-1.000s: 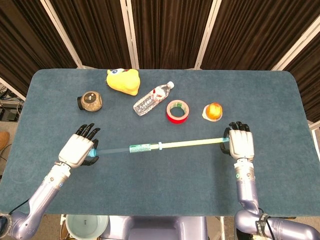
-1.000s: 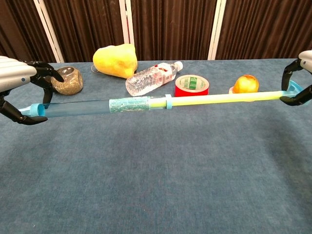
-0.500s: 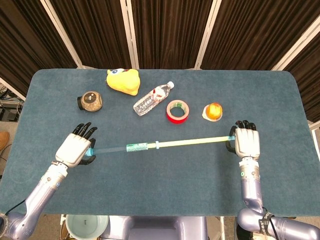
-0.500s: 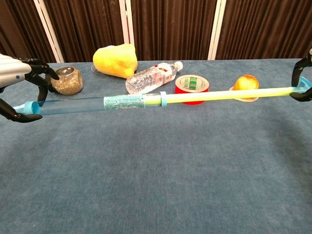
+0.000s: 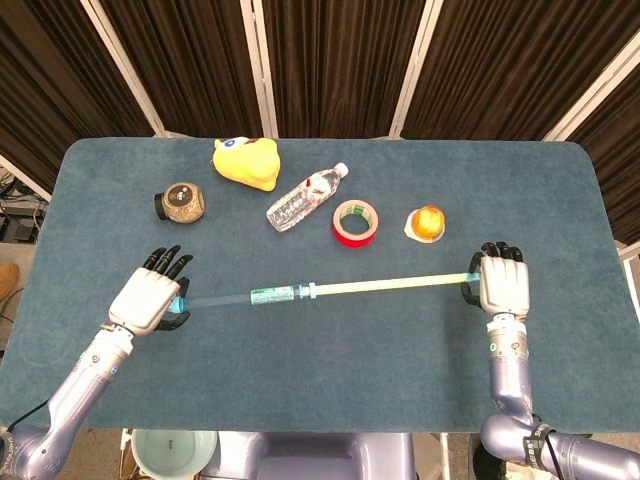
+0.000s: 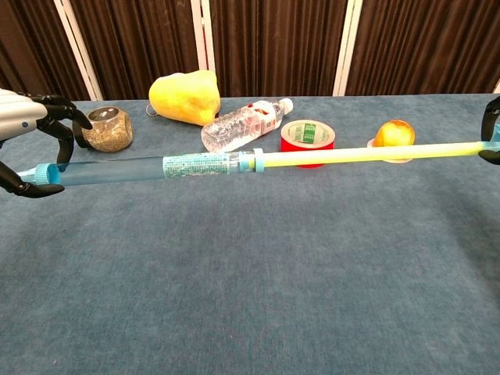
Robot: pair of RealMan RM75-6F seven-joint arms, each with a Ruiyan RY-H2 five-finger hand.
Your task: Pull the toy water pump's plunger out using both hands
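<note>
The toy water pump is held level above the table between both hands. Its clear blue barrel (image 5: pixel 240 297) (image 6: pixel 141 169) points left, and my left hand (image 5: pixel 150 302) (image 6: pixel 27 148) grips the capped end. The yellow plunger rod (image 5: pixel 390 284) (image 6: pixel 367 155) sticks far out to the right. My right hand (image 5: pixel 500 286) holds its end; in the chest view only the fingertips (image 6: pixel 493 129) show at the frame edge.
Along the far side of the blue table (image 5: pixel 320 380) lie a round brown jar (image 5: pixel 183 202), a yellow plush (image 5: pixel 247 162), a water bottle (image 5: pixel 305 198), a red tape roll (image 5: pixel 355 221) and an orange fruit cup (image 5: pixel 427 222). A bucket (image 5: pixel 170 452) sits below the near edge.
My right hand has moved right with the rod, and the left hand and barrel have shifted a little left. More yellow rod shows outside the barrel.
</note>
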